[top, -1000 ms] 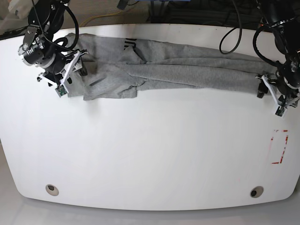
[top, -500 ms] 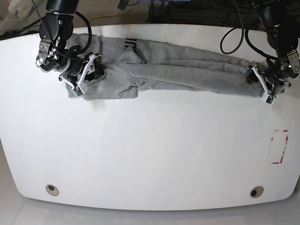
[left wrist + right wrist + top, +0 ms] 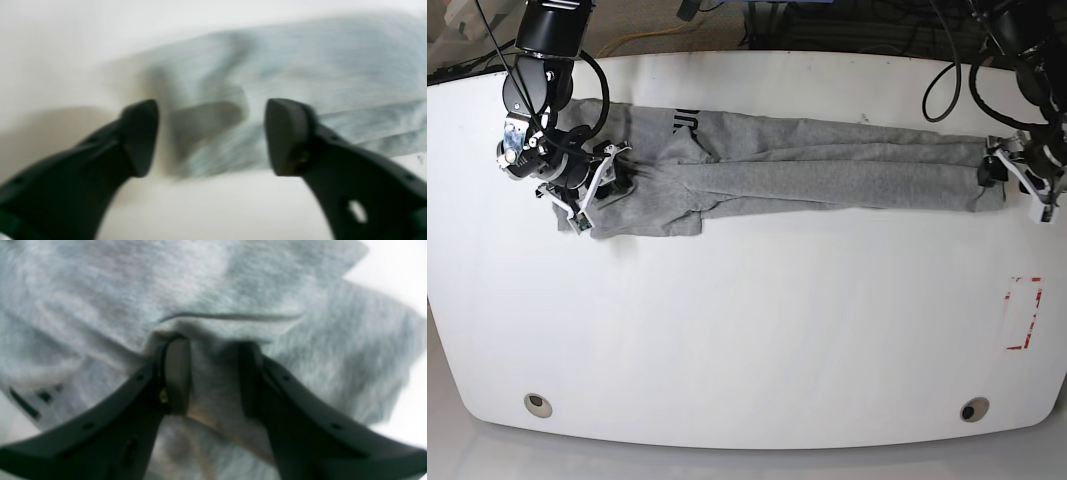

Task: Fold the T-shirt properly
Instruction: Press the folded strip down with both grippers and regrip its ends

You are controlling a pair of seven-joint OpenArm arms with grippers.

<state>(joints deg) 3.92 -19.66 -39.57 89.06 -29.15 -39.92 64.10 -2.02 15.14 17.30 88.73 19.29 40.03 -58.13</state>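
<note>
Both end effectors flank the T-shirt [image 3: 807,175] on a white table [image 3: 747,320].

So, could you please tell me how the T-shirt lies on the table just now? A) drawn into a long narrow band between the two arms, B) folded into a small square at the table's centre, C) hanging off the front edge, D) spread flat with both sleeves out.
A: in the base view the T-shirt stretches as a long narrow band along the far side of the table, from one arm to the other.
</note>
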